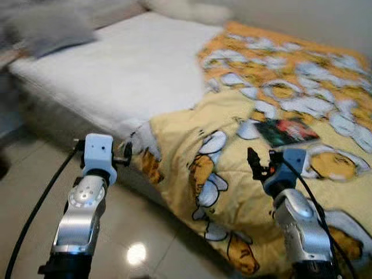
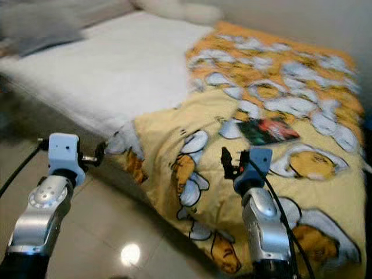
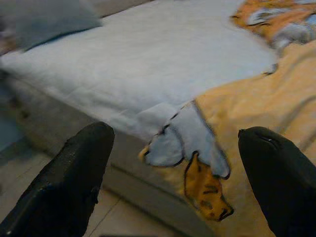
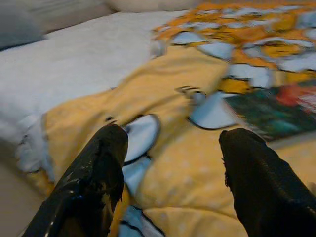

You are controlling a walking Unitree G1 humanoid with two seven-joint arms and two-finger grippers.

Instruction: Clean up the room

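we see the grey pillow (image 1: 49, 26) at the bed's far left on the white sheet (image 1: 128, 70). left gripper (image 3: 177, 173) fingers apart, held off the bed edge. yellow blanket (image 1: 244, 174) hangs over the side; right gripper (image 4: 173, 163) fingers apart above it, dark book (image 1: 286, 131) just beyond.

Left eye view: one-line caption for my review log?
Both grippers, left and right, raised before a bed with a yellow cartoon quilt and a book.
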